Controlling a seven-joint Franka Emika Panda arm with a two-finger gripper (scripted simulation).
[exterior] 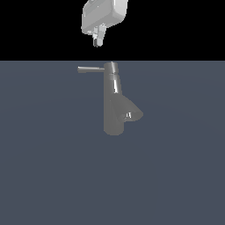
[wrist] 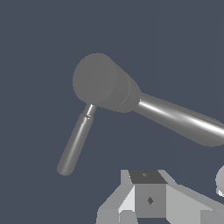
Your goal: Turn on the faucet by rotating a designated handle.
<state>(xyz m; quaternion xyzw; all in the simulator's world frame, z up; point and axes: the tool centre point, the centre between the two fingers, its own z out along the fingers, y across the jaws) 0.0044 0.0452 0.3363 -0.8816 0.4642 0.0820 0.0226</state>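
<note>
The faucet (exterior: 113, 99) is a shiny grey upright column with a flared spout (exterior: 132, 113) low on the side toward the exterior view's right. The handle (exterior: 90, 69) is a thin grey rod sticking out from the top cap toward the exterior view's left. My gripper (exterior: 98, 40) hangs in the air above the faucet's top, apart from handle and column, with its fingers together and nothing held. In the wrist view the faucet's top cap (wrist: 98, 81) and the handle (wrist: 76, 142) appear above and to the left of my gripper (wrist: 146, 177).
The faucet stands on a flat blue-grey floor (exterior: 48, 167). Nothing else shows around it.
</note>
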